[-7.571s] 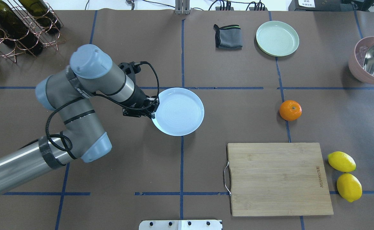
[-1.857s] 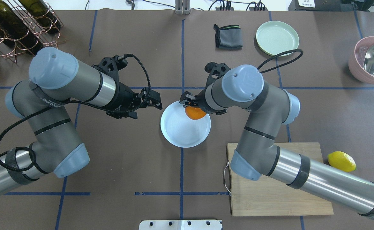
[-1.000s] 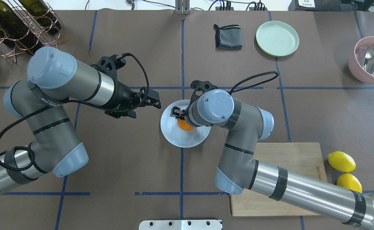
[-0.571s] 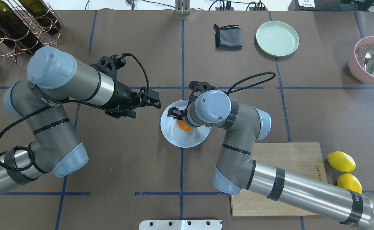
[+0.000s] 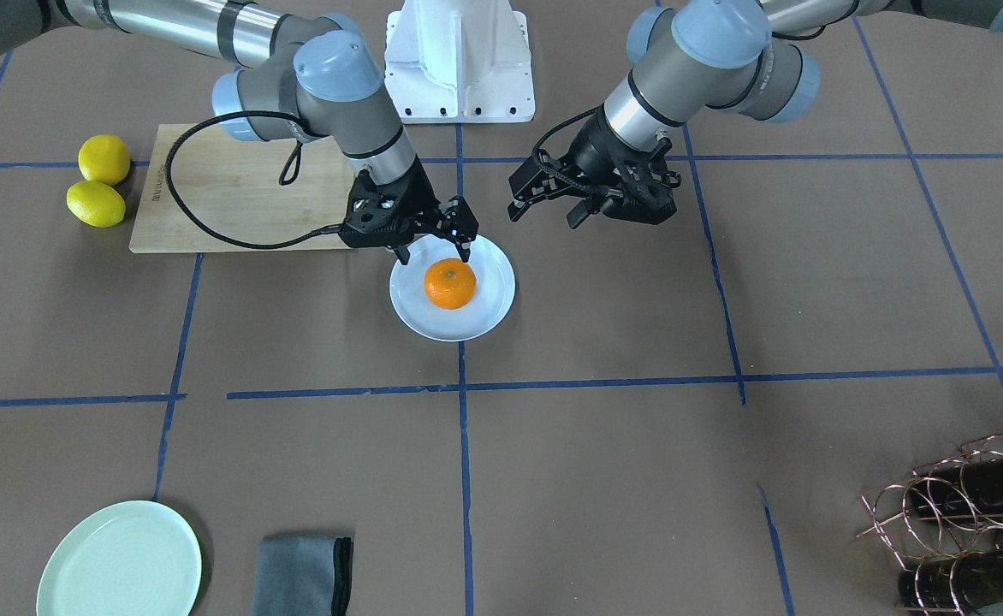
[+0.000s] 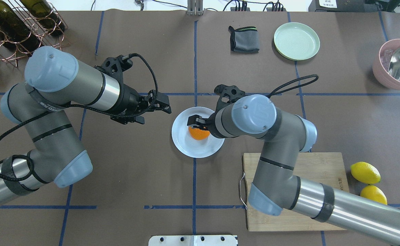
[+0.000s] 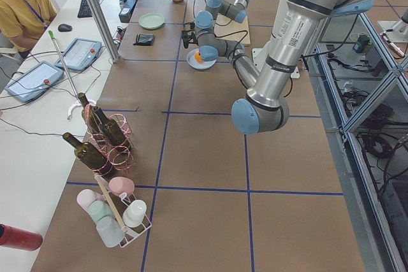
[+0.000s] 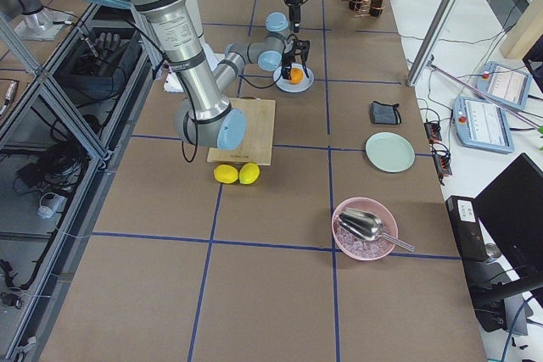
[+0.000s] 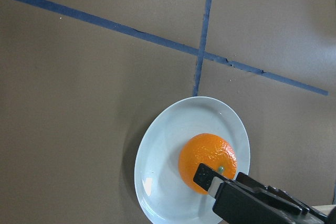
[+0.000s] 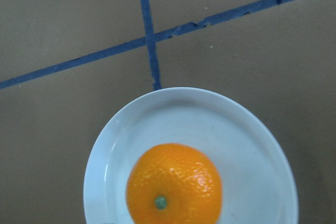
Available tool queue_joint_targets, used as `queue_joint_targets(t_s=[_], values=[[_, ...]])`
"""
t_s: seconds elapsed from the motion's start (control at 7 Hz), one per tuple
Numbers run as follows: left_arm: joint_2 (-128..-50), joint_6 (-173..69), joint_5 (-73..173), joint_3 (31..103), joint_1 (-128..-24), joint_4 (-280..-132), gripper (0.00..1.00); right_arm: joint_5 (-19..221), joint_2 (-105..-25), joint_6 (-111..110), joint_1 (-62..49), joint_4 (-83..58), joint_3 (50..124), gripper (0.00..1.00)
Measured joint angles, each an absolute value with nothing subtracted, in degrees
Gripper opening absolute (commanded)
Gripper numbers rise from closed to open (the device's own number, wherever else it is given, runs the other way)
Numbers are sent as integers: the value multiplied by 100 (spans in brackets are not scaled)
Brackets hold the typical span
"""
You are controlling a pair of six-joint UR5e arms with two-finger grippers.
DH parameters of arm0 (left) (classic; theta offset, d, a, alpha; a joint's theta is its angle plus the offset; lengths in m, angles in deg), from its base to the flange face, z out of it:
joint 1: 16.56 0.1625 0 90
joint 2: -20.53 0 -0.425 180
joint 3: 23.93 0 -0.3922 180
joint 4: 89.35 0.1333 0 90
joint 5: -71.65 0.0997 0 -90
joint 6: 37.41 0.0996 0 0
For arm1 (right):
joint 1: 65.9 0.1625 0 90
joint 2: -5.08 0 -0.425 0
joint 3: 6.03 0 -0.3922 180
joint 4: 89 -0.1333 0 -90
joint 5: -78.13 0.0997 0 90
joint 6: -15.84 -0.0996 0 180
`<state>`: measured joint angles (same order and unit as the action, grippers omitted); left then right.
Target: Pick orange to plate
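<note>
White and smooth, the plate (image 5: 493,315) carried the prize: the orange (image 5: 450,283) sat near its middle, stem dot up, no finger touching it. Right gripper (image 5: 433,249) hung just above the fruit, fingers spread wide, holding nothing. Left gripper (image 6: 166,106) hovered just beside the plate, also parted and empty. The job looked all but done; only a clean exit was wanted. Best play: fingers kept wide, a straight lift, no sideways drift, since a round fruit on a smooth plate could roll at one nudge.
</note>
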<state>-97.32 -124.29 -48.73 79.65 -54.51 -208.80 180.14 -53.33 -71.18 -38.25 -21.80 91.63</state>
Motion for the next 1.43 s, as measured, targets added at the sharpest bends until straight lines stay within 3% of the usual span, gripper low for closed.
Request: queue_joint_targets(t_s=[0.43,0.86,1.14,1.43], values=[[-9032,-11718,-4899,8390,-5752,-20872,100,20146,-6873,-6056,-1883,-2178,10174,100],[-7519,-8617,-5170,8530,-6944,-20857,100,21331,-8384,-1486,501,-1820,9569,100],[-6875,-5993,-5707,8068,-8354,-20760,100,21486,-8499,1387,1696,-645,9116,100],[-6817,-3596,-5860,7468,-9748,-19738,100,21514,-8464,2787,2298,238,9035,100]])
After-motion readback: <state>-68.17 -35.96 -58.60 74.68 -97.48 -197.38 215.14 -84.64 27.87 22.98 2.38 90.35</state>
